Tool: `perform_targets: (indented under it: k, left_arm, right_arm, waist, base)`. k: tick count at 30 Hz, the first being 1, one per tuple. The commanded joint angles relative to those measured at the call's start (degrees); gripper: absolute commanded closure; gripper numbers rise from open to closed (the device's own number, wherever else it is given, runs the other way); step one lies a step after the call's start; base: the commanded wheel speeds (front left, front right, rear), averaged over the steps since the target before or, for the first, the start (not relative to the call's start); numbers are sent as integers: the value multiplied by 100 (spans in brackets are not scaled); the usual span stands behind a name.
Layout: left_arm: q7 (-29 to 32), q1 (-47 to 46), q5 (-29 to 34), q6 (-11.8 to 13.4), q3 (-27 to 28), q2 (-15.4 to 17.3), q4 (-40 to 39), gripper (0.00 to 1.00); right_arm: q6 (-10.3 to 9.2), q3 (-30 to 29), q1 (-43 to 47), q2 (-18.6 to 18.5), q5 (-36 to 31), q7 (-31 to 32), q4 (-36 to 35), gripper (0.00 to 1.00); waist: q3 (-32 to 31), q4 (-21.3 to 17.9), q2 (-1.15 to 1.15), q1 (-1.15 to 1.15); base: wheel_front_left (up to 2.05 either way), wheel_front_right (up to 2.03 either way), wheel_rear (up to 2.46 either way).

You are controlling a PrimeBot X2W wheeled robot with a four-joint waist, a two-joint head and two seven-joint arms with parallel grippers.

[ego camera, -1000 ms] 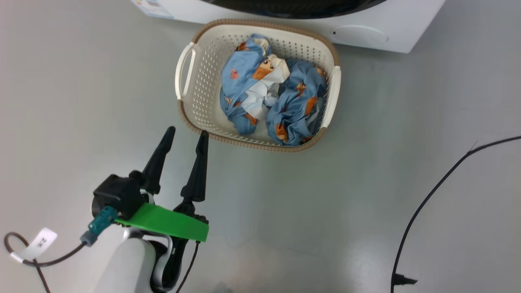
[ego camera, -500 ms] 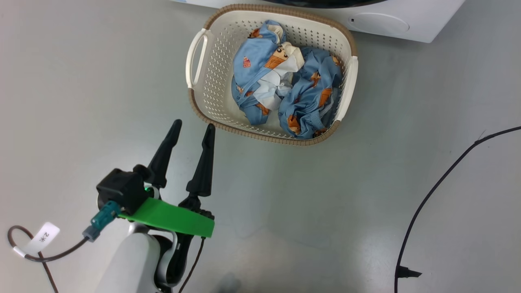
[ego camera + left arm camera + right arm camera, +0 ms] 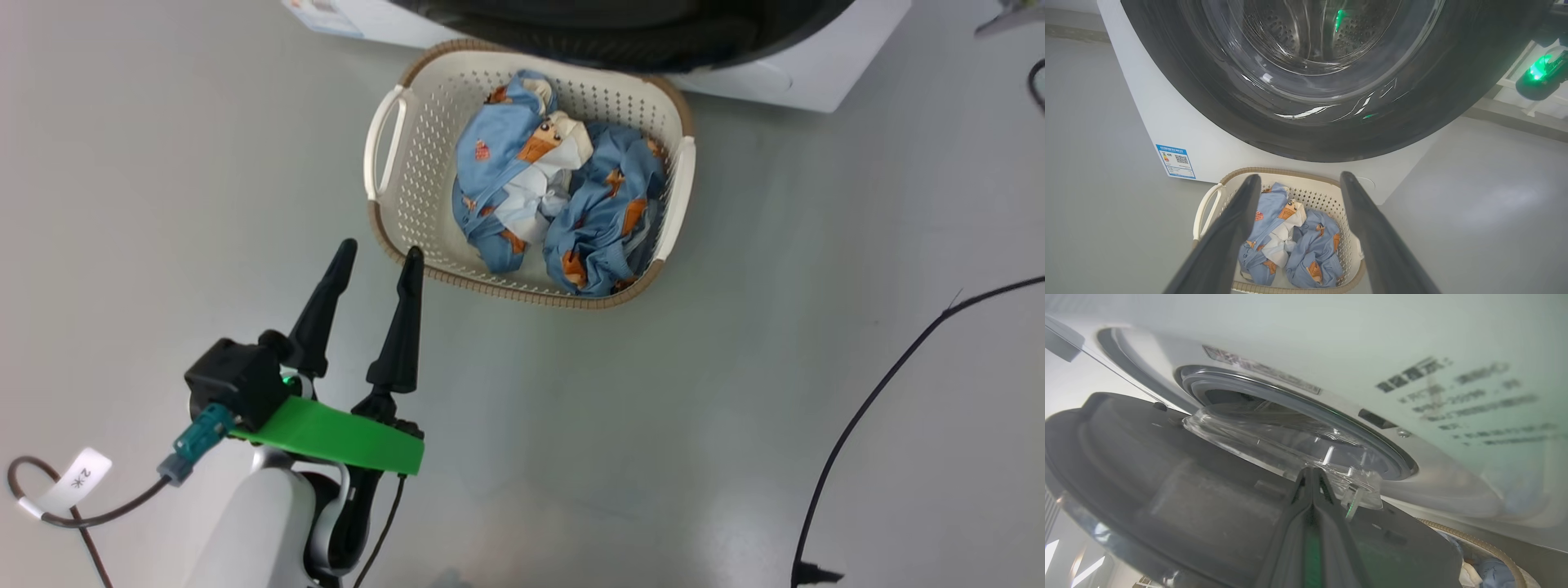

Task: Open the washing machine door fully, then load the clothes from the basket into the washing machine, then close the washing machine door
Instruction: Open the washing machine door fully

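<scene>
**Washing machine** [image 3: 1167,102]: one. White and boxy, at the far end of the grey floor [image 3: 163,163]. One blue label [image 3: 1176,161] sits low on its front.

**Washing machine door** [image 3: 1306,134]: one. Round, glossy black, with a clear bulging glass centre.
- The left wrist view gives the outer face, with the perforated steel drum [image 3: 1278,24] seen through the glass.
- The right wrist view gives the inner face of matt dark plastic, ajar from the grey rubber seal [image 3: 1274,386].

**Basket** [image 3: 416,188]: one. Cream perforated plastic with a brown woven-look rim and two white handles. It stands on the floor just before the machine, below the door's lower edge.

**Clothes** [image 3: 555,196]: crumpled inside the basket. Soft light blue with orange-brown bear prints and white patches. Perhaps two garments, though the count is unclear.

**Left gripper** [image 3: 380,251]: two dark tapered fingers spread wide and empty, near the basket's near left corner but apart from it.

**Right gripper** [image 3: 1312,473]: fingers pressed together with nothing between them, tips by the glass bowl on the door's inner face.

**Cable** [image 3: 857,408]: one, black, hanging in the air at the right.
</scene>
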Motion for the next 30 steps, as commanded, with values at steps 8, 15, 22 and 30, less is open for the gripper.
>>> perform_targets:
  k: [8, 15, 22, 30]
  left_arm:
    - [-37, 231, 148, 9, 282, 154, -61, 0]
    - [-37, 372, 205, -2, 342, 154, -20, 0]
    - [-37, 542, 285, -9, 427, 154, 15, 0]
    - [-37, 751, 404, -16, 554, 154, 63, 0]
  right_arm:
    - [36, 493, 486, 370, -33, 185, -391, 100]
    - [36, 707, 754, 452, 27, 192, -533, 100]
    - [36, 856, 1132, 502, 153, 232, -783, 100]
    - [36, 1019, 1593, 607, 282, 307, -1048, 100]
  waist:
    - [-340, -118, 0, 0]
    - [-572, -171, 0, 0]
    - [-859, -231, 0, 0]
    - [-1194, -271, 0, 0]
  base:
    - [0, 0, 0]
    - [0, 0, 0]
    - [0, 0, 0]
    - [0, 0, 0]
